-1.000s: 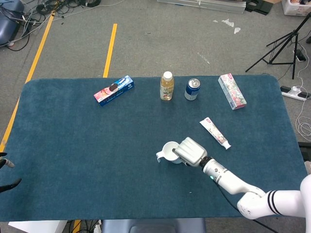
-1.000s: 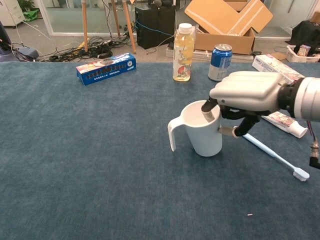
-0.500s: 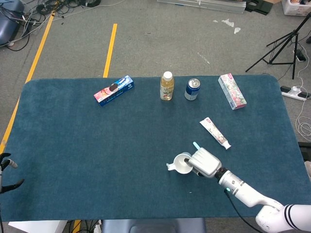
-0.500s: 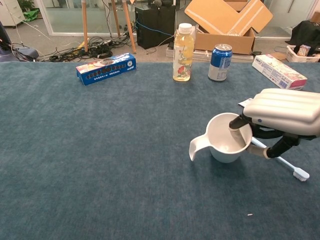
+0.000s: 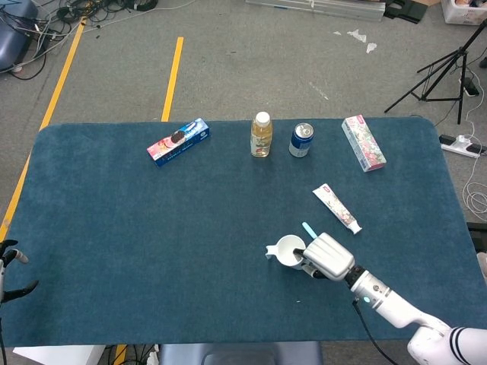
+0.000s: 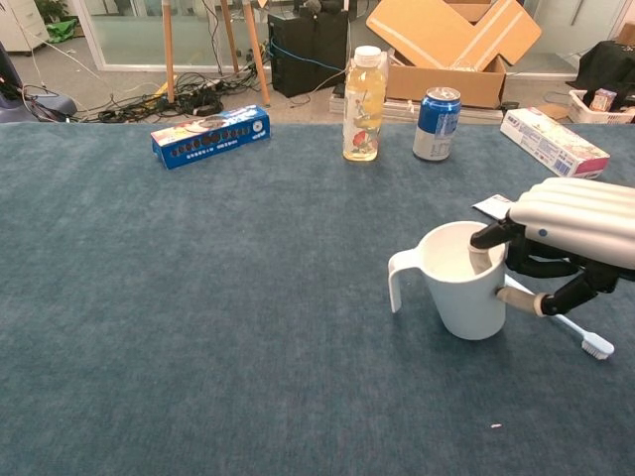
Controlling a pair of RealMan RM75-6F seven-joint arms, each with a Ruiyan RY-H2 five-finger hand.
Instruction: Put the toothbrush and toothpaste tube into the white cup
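At the lower right of the chest view, the right hand (image 6: 571, 233) grips the white cup (image 6: 464, 280) by its rim: one finger is hooked inside the mouth and the thumb presses against the outer wall. The cup stands upright on the blue felt table (image 6: 198, 327), its handle pointing toward the left of the frame. In the head view the same hand (image 5: 329, 257) and cup (image 5: 290, 250) sit at lower centre-right.

Behind the cup and under the hand, the pale blue toothbrush (image 6: 580, 335) lies flat on the table, its bristle head at the far right edge of the chest view; in the head view only its handle tip (image 5: 308, 228) pokes out above the hand. It is outside the cup.

Just beyond, toward the upper right in the head view, the toothpaste tube (image 5: 336, 207) lies flat, apart from the cup.

At the lower left edge of the head view, a sliver of the left hand (image 5: 9, 262) shows dark fingertips spread apart, holding nothing.

Along the far edge of the table, left to right: a blue biscuit box (image 6: 210, 136), a juice bottle (image 6: 364, 104), a blue drink can (image 6: 438, 123) and a floral carton (image 6: 554, 142).
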